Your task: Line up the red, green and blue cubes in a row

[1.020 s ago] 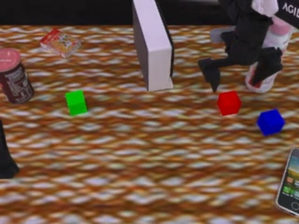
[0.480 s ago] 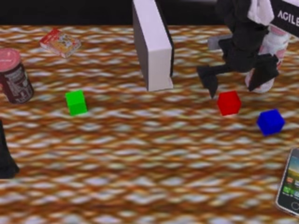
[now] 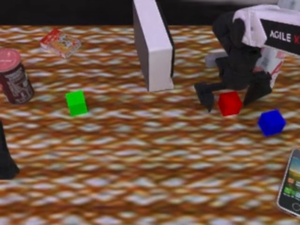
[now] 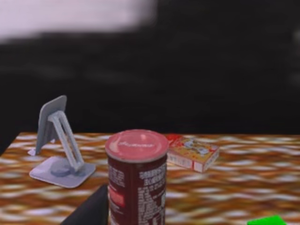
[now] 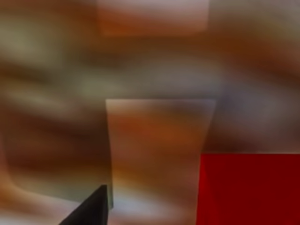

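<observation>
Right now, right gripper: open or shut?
Open. The right gripper has its fingers spread either side of the red cube, not yet touching it.

The counter [image 3: 140, 164] looks like a coarse woven cloth in orange, brown and white, rough rather than smooth. The red cube [image 3: 229, 103], green cube [image 3: 76, 102] and blue cube [image 3: 271, 122] are plain, matt and smooth, like plastic. The can [image 3: 15, 76] has a printed dark wrap, the packet [image 3: 60, 42] looks like printed paper, and the phone [image 3: 291, 183] has a glossy screen.

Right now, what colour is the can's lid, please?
Pink, on the dark red can; the left wrist view shows it best.
</observation>
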`<action>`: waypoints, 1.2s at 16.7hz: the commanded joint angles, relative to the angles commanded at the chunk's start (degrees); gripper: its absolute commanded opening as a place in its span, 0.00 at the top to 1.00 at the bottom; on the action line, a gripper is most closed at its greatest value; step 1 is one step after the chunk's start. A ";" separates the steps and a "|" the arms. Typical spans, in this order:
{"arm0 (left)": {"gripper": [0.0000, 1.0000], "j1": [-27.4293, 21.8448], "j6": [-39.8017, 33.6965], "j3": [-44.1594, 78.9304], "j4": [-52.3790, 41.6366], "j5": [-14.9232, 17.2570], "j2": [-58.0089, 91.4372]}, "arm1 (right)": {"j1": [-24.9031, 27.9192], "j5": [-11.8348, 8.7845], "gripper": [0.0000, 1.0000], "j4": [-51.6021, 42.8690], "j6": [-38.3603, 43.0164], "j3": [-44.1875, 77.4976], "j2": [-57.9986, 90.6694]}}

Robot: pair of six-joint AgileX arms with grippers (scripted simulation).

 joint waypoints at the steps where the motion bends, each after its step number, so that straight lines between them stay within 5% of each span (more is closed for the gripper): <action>1: 0.00 0.00 0.00 0.00 0.00 0.00 0.00 | 0.00 0.00 0.00 0.00 0.00 0.00 0.00; 2: 0.00 0.00 0.00 0.00 0.00 0.00 0.00 | 0.00 0.00 0.00 0.00 0.00 0.00 0.00; 15: 0.00 0.00 0.00 0.00 0.00 0.00 0.00 | 0.00 0.00 0.98 0.00 0.00 0.00 0.00; 20: 0.00 0.00 0.00 0.00 0.00 0.00 0.00 | 0.00 0.00 1.00 0.00 0.00 0.00 0.00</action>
